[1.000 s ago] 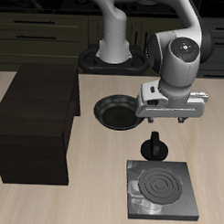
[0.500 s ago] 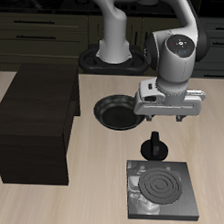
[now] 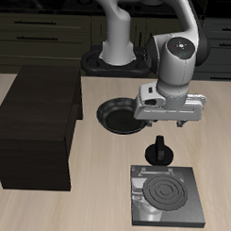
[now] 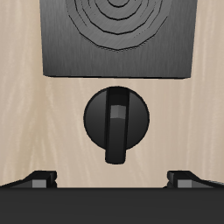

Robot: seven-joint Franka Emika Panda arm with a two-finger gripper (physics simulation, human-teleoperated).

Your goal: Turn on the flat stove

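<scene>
**Pale wooden table, gripper poised over the stove knob**

A light wood-grain table [image 3: 95, 206] fills the scene, with dark kitchen cabinetry behind it.

The gripper [image 3: 162, 120] hangs above the table, just over the small black knob [image 3: 160, 150] and not touching it. In the wrist view its two fingertips [image 4: 39, 179] stand wide apart at either side, and the gap between them is bare: the jaws are spread open and hold nothing. The same view shows the knob [image 4: 116, 120] directly below, a round black disc with a raised bar across it.

The flat stove [image 3: 166, 196] lies just beyond the knob toward the table's front edge, a dark-grey square slab flat on the wood. Its concentric-ring coil burner [image 3: 166, 191] is dark, not glowing. In the wrist view the slab [image 4: 116, 39] sits close to the knob with a thin strip of bare wood between them.

On the other side of the knob, toward the robot's base, rests a round black frying pan [image 3: 117, 115], partly under the arm. Well apart from the knob, a large dark box-like cabinet [image 3: 37, 129] stands on the table.
</scene>
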